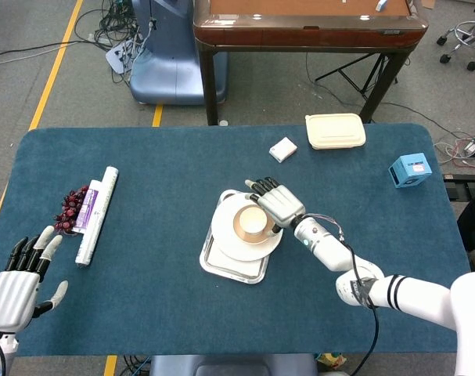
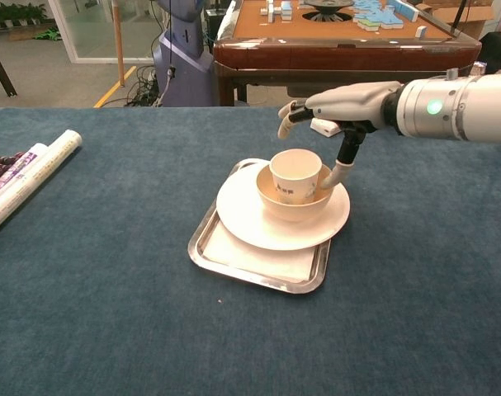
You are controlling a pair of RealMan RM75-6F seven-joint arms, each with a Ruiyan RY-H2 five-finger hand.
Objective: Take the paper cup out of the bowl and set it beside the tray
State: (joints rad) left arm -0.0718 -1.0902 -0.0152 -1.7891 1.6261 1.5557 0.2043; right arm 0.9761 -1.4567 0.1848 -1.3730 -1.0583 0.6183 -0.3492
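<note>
A white paper cup [image 2: 296, 175] [image 1: 252, 222] stands upright in a tan bowl [image 2: 316, 202], which sits on a white plate [image 2: 250, 213] over a steel tray [image 2: 258, 268] [image 1: 225, 267] at the table's middle. My right hand [image 2: 341, 103] [image 1: 276, 202] hovers open just above and to the right of the cup, fingers spread flat, thumb pointing down by the bowl's right rim. It holds nothing. My left hand [image 1: 19, 282] is open at the near left corner, seen only in the head view.
A rolled paper tube [image 1: 96, 213] [image 2: 27, 186] and dark red berries [image 1: 70, 207] lie at the left. A small white box [image 1: 282, 149], a cream lidded container [image 1: 335, 130] and a blue cube [image 1: 410, 169] sit at the back right.
</note>
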